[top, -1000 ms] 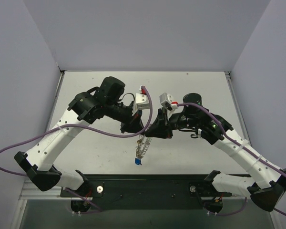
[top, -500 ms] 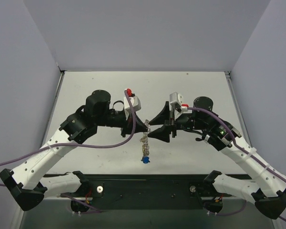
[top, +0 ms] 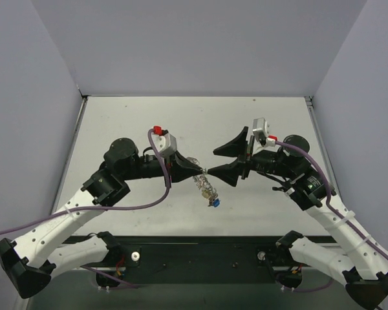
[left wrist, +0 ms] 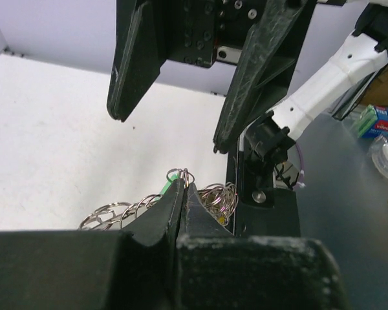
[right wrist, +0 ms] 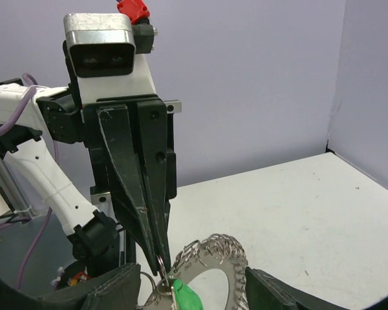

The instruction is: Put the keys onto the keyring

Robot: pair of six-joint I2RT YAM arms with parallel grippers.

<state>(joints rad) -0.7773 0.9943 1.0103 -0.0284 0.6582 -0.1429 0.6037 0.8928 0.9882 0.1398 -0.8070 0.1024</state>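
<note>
Keyring (top: 207, 184) hangs in the air above the white worktop (top: 129, 123), near the middle of it, dangling from the tip of the left claw (top: 202, 171). That claw is closed tight, its two black fingers pressed together on a thin wire loop at the top of the keyring, and the left wrist view shows the pinch plainly, with the silvery scalloped coils (left wrist: 116, 212) spilling out to either side of the fingertips. A green key (left wrist: 172, 182) sits right at the pinch point, touching the loop that the fingers grip. In the overhead view the coils trail down and to the right from the grip, and a blue key (top: 213, 203) hangs at the lowest end (whether it touches the worktop or swings just above it I cannot tell). The right claw (top: 212, 162) faces the left one head-on and stands wide open, gripping nothing. Its lower finger reaches up to the left claw's tip, while its upper finger is spread well away toward the back of the worktop. From the right wrist camera the left claw comes down from above as a narrow black wedge, and the round bumpy rim of the keyring and the green key show between the right claw's own spread fingers at the bottom edge.
</note>
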